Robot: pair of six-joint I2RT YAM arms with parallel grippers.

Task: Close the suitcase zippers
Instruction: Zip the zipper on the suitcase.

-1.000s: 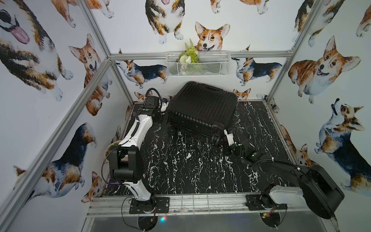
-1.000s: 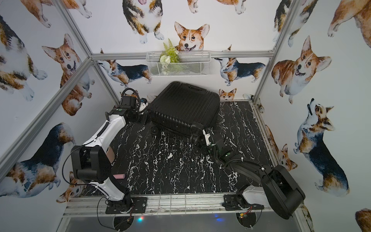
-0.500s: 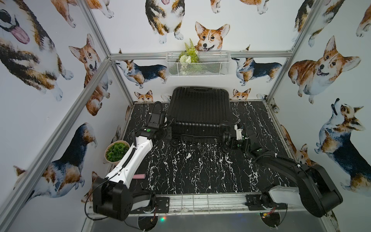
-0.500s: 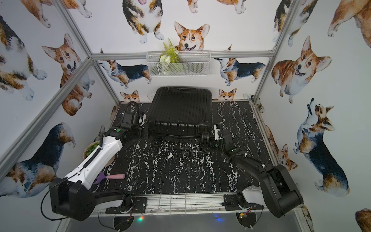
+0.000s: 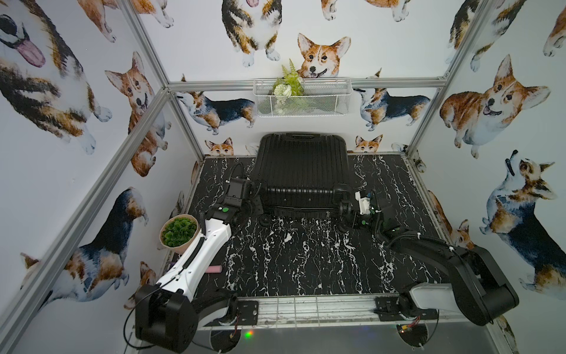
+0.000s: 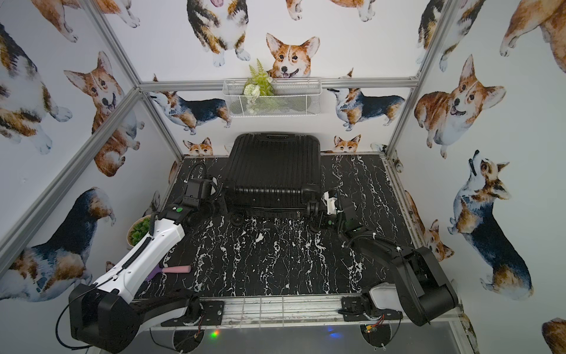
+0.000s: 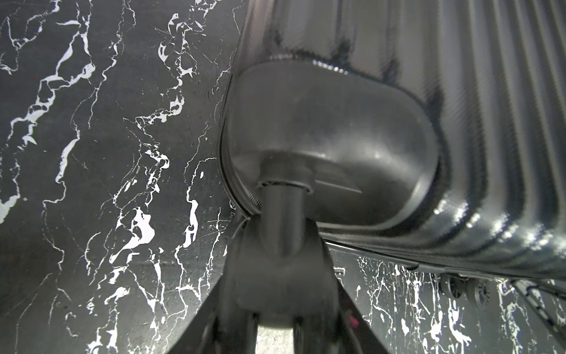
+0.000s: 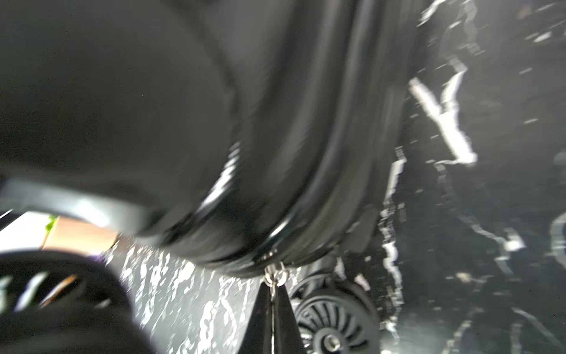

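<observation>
The black ribbed hard-shell suitcase (image 5: 301,171) lies at 12 o'clock on the black marbled bench (image 5: 306,260). The left gripper (image 7: 277,275) clamps its fingers on the black spinner wheel (image 7: 283,220) at the 7 o'clock corner, evidently bracing the case. The right gripper (image 8: 272,291) pinches the silver zipper pull (image 8: 274,273) at 5 o'clock.

Black ribbed suitcase (image 5: 301,171); black table (image 5: 291,260) veined white; walls (image 5: 61,153) printed with corgis

Blurry shot: the suitcase (image 8: 122,107) fills most of the frame, its zipper track (image 8: 352,138) curving down to a small metal zipper pull (image 8: 275,273). The right gripper (image 8: 272,295) is pinched tight on that pull. At four o'clock from it there's a spoked wheel (image 8: 333,321), with the marbled table (image 8: 459,214) behind.
</observation>
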